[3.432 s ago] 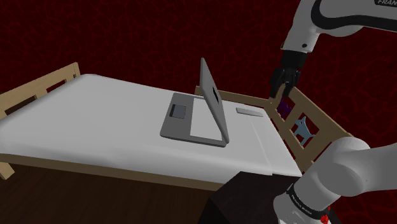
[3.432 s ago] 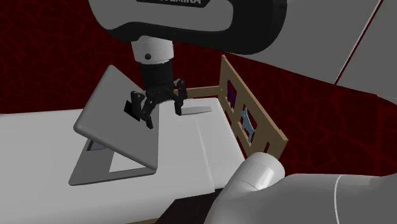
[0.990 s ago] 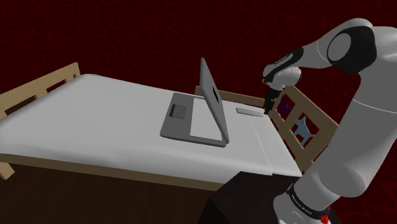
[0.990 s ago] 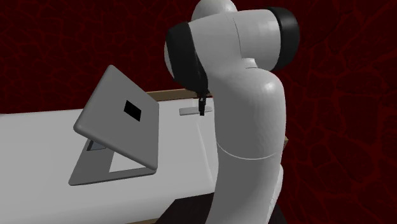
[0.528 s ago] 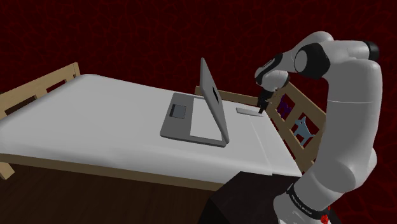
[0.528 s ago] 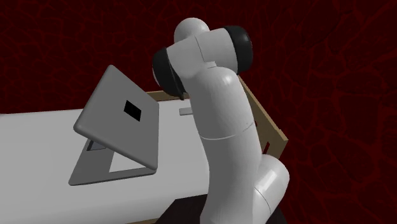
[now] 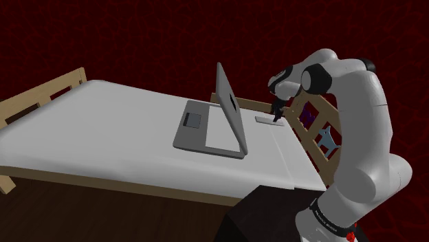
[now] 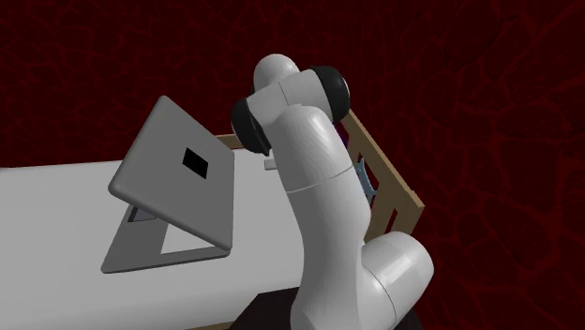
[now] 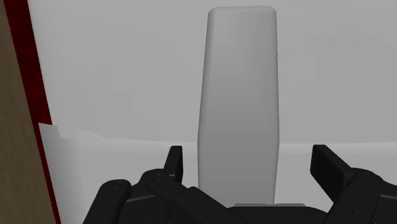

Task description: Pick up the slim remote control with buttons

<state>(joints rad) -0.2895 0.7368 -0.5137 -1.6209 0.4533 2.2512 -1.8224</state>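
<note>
The slim remote (image 7: 265, 119) is a plain light-grey bar lying flat on the white bed near the wooden end rail, past the laptop. My black gripper (image 7: 277, 114) hangs right over its end nearest the rail, pointing down. In the wrist view the remote (image 9: 238, 95) runs lengthwise away from the hand, and my gripper (image 9: 248, 156) is open, with one fingertip on each side of the remote's near end. Neither finger clasps it. No buttons can be made out on its surface.
An open grey laptop (image 7: 210, 127) stands on the bed (image 7: 103, 134) just beside the remote, its lid (image 8: 173, 178) tilted up. The slatted wooden end rail (image 7: 323, 137) runs close behind the gripper. Dark red walls surround the bed.
The arm has folded in and carried the gripper down and toward the shoulder view's left, from beside the rail to right over the remote. The fingers stayed apart.
</note>
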